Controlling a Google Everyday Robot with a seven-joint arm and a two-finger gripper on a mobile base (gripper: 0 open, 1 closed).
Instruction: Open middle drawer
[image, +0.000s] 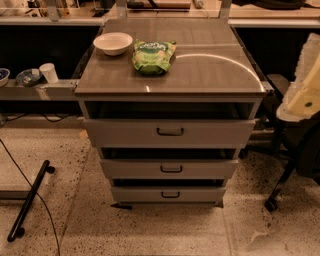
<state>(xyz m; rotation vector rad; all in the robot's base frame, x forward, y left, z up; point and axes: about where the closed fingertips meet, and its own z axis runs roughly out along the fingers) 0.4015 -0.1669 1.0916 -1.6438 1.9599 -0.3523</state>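
The grey cabinet (170, 75) stands in the centre of the camera view with three light-grey drawer fronts stacked below its top. The middle drawer (130, 170) is the second front, and its small black bar handle (171, 169) sits at its centre. A dark gap shows above it. The top drawer (125, 134) is above it and the bottom drawer (135, 195) is below it. My gripper (304, 87) is the cream-coloured part at the right edge, raised beside the cabinet's top right corner and well away from the handle.
A white bowl (113, 43) and a green snack bag (153, 56) lie on the cabinet top. A paper cup (48, 72) and a dish (27, 76) sit on a low shelf at left. A black bar (30, 200) and a cable lie on the floor at left. A chair base (280, 190) stands at right.
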